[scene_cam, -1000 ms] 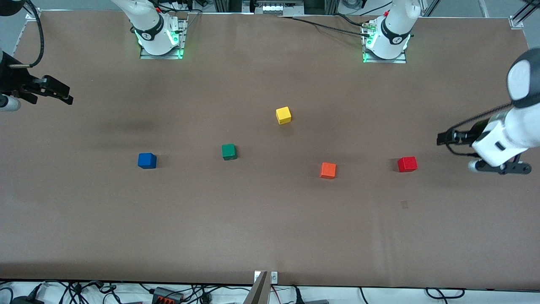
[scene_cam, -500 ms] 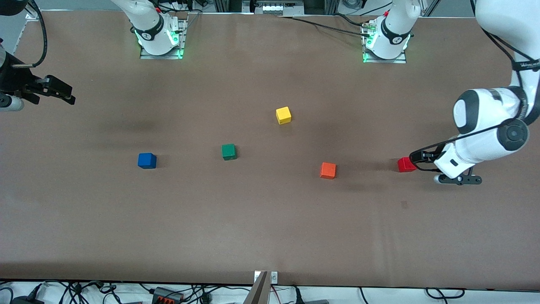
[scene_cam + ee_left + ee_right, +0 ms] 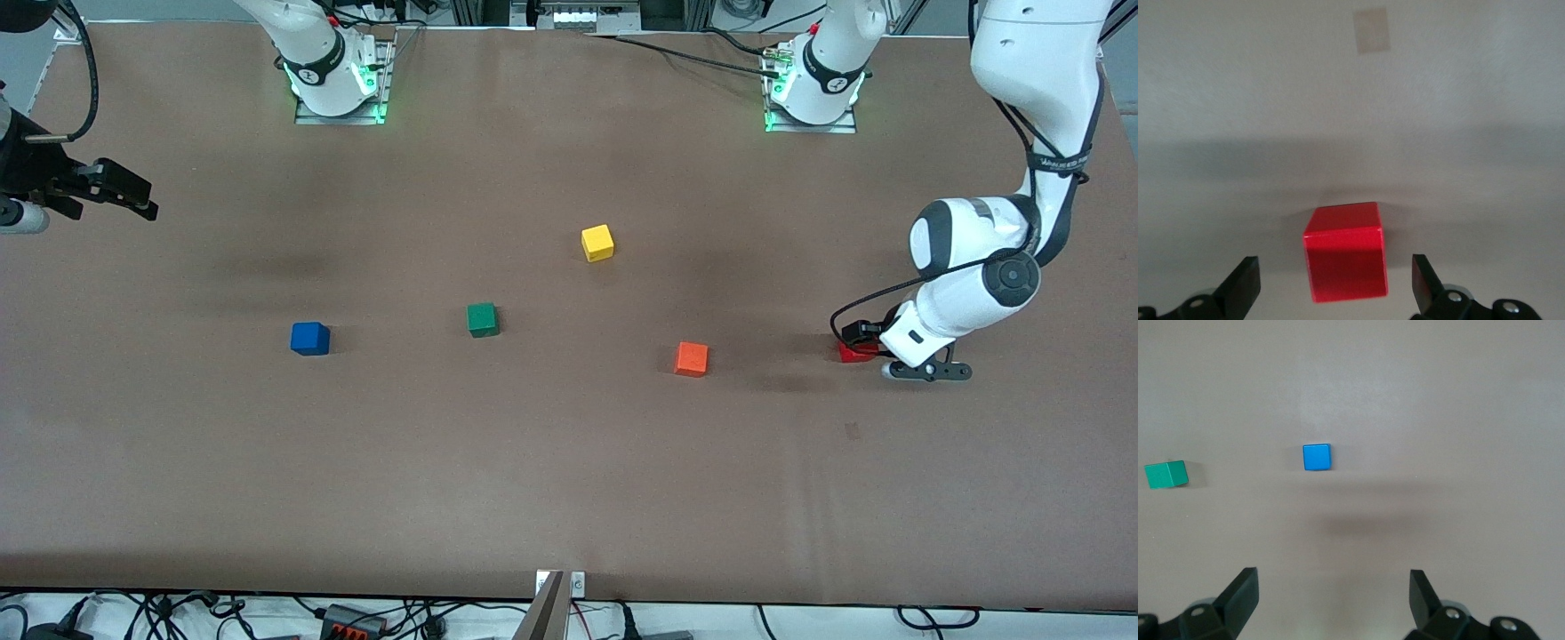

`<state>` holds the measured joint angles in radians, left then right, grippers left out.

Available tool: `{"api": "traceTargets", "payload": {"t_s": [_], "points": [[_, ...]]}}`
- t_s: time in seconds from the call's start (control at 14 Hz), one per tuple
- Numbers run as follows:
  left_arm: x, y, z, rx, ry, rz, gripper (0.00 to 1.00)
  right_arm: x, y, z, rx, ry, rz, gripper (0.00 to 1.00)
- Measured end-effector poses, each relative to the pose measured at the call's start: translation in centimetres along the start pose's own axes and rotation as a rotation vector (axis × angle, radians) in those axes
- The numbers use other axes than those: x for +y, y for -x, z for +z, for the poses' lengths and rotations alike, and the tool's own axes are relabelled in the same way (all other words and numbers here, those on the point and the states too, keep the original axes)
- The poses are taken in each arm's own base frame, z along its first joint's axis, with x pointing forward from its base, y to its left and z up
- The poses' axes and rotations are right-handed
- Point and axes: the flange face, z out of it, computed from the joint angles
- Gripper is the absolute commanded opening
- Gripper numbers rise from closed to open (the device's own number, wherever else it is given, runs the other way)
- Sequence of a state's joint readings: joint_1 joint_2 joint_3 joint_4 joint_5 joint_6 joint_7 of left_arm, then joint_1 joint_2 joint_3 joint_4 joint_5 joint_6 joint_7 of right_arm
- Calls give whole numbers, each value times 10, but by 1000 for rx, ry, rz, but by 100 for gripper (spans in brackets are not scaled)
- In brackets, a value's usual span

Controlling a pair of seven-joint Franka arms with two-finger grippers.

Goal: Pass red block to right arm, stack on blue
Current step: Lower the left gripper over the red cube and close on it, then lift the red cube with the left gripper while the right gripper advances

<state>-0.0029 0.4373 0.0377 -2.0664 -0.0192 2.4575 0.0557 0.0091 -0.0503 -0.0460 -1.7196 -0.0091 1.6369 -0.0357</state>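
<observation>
Red block (image 3: 855, 353) sits on the table (image 3: 569, 480) toward the left arm's end, not yet gripped. Left pincer (image 3: 1336, 290) is over it, jaws wide, one finger each side, no contact seen in the wrist view. Blue cube (image 3: 309, 339) sits toward the right arm's end, roughly 9 o'clock from the red one across the front view, nothing on top. Right pincer (image 3: 120, 197) waits over the table edge at its own end, jaws wide, empty. Done: approach only. Left: grasp, lift, handover, stack.
</observation>
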Motion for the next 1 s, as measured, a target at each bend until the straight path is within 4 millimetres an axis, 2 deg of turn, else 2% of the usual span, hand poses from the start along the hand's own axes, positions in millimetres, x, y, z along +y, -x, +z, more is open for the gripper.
{"api": "traceTargets", "payload": {"t_s": [0.07, 0.21, 0.36, 0.57, 0.86, 1.0], "points": [[0, 2, 9, 4, -1, 0, 97, 0, 0, 0, 0, 0, 1, 100], [0, 5, 21, 22, -3, 0, 82, 1, 0, 0, 0, 0, 1, 100], [0, 7, 31, 32, -5, 0, 58, 1, 0, 0, 0, 0, 1, 100], [1, 8, 35, 34, -4, 1, 26, 1, 1, 1, -11, 0, 1, 100], [1, 5, 31, 43, -4, 3, 21, 0, 3, 6, -44, -6, 1, 100], [7, 0, 9, 46, -1, 28, 21, -1, 4, 7, -57, -16, 1, 100]]}}
